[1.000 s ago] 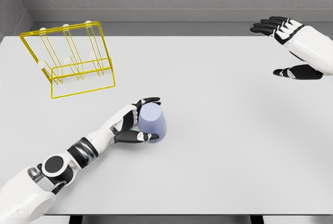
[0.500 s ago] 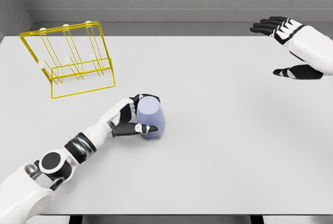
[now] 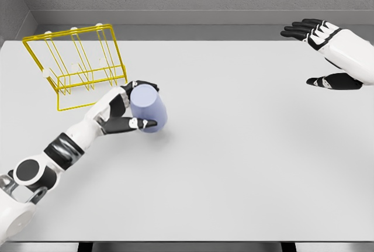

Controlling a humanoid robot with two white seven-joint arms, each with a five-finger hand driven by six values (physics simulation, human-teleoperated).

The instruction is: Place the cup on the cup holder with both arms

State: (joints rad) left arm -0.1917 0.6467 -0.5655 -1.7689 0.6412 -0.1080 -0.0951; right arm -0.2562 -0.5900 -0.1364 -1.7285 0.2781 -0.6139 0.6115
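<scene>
A pale lavender cup [image 3: 148, 109] is in the grasp of my left hand [image 3: 133, 104], thumb under it and fingers curled over its top, lifted a little off the white table [image 3: 234, 147]. It hangs just right of the yellow wire cup holder [image 3: 79, 65], which stands at the table's far left with white-tipped pegs. My right hand [image 3: 318, 53] hovers at the far right, fingers spread and holding nothing.
A grey wall runs behind the table's far edge. The table's front edge crosses the bottom of the view.
My left hand closed on the cup and carried it up and to the left, toward the yellow holder. The right arm has stayed still.
</scene>
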